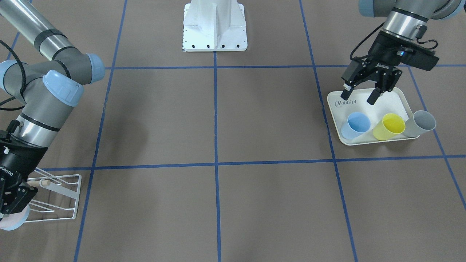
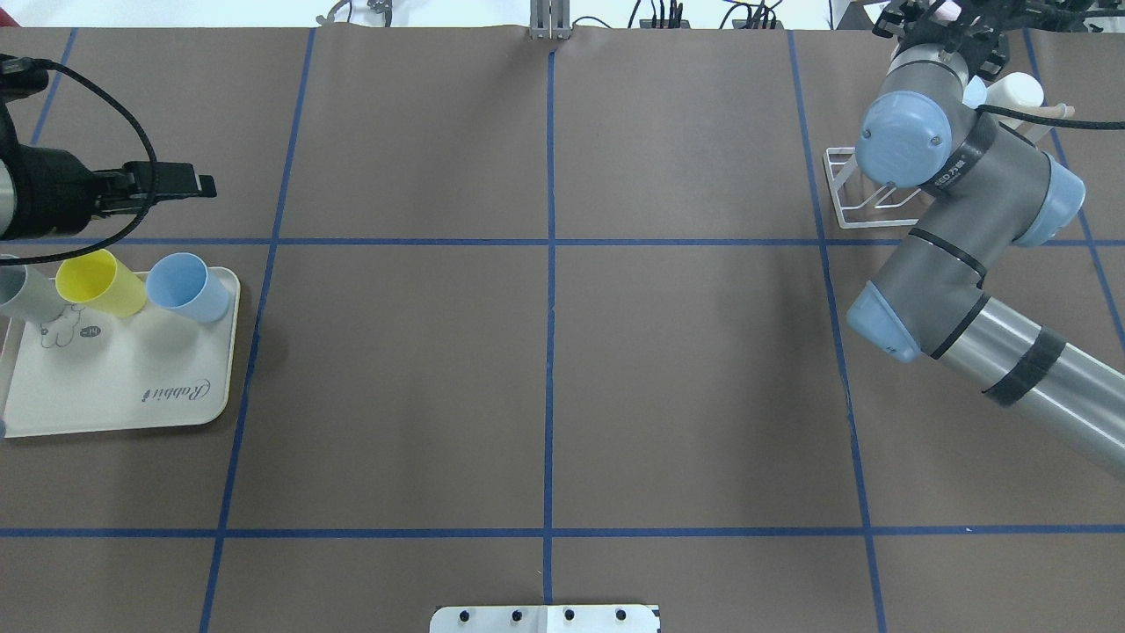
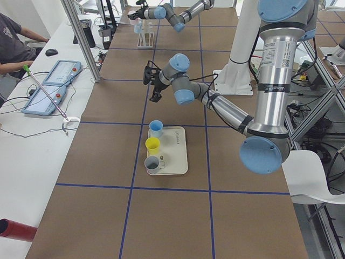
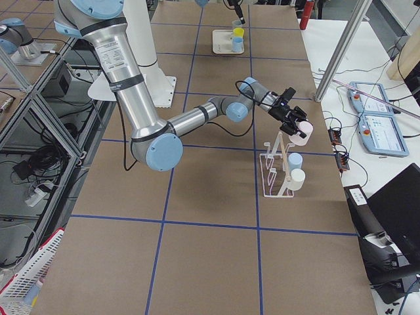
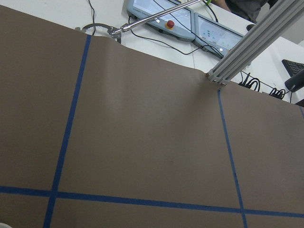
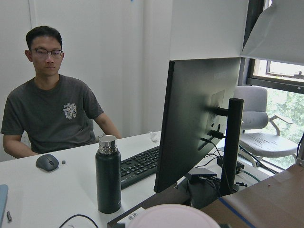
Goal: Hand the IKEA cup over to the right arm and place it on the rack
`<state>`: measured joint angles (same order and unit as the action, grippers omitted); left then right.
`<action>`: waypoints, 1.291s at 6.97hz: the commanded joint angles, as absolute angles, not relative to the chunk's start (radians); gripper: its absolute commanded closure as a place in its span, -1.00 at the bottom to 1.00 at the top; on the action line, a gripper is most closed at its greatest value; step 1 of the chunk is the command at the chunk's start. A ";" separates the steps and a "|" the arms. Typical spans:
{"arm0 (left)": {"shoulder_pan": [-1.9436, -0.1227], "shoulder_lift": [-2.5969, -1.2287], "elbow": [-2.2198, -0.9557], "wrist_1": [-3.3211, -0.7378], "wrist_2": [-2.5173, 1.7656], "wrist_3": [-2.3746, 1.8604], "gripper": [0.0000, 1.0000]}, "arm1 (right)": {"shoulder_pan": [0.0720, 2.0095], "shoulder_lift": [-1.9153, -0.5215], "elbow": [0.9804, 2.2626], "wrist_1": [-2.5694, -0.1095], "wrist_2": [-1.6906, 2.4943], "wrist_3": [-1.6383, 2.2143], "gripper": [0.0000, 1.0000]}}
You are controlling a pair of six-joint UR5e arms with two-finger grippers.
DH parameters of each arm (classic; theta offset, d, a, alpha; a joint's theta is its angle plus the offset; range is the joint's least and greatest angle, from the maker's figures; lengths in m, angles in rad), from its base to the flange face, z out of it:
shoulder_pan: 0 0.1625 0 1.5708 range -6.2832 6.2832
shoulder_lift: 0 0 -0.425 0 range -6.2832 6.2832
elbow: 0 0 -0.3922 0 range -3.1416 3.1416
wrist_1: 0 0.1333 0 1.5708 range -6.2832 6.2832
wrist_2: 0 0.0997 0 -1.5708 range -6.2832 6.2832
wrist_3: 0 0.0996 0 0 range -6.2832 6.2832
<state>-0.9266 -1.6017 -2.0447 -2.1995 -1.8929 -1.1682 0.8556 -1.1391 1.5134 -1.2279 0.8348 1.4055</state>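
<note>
Tray [image 1: 393, 100], one, cream, lettered "Rabbit", is set at the left end of the table [image 1: 255, 120]. Three cups are held in it, upright in a row along the edge farthest from the robot: blue cup [image 1: 356, 124], yellow cup [image 1: 390, 126], and grey cup [image 1: 421, 123] at the outer corner. Rack [image 4: 275, 177], one, white wire with a wooden dowel, is set near the table's far right corner. Two cups are hung on it, a pale blue cup [image 4: 294, 159] above a white cup [image 4: 297, 178]. Pink cup [image 4: 302, 133], one, is pinched between the fingers of the right gripper [image 4: 295, 125] and held just at the rack's upper end; whether it touches the dowel cannot be told. The left gripper [image 1: 359, 98] is seen with fingers spread and nothing between them, held high, past the tray's blue-cup end. Cups counted: six. Arms counted: two. A person seated at a desk is shown in the right wrist view.
</note>
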 commanded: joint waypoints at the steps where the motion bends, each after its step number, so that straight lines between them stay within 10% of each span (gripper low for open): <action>1: -0.983 -1.534 -2.040 -2.181 -1.950 -1.015 -1.00 | 0.854 -1.152 1.511 -1.229 0.836 1.405 1.00; 9: -1.003 -1.529 -2.025 -2.175 -1.959 -0.976 -1.00 | 0.822 -1.157 1.468 -1.230 0.838 1.405 1.00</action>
<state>-1.0024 -1.5294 -2.0259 -2.1752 -1.9575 -0.9758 0.8268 -1.1545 1.4717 -1.2292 0.8375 1.4050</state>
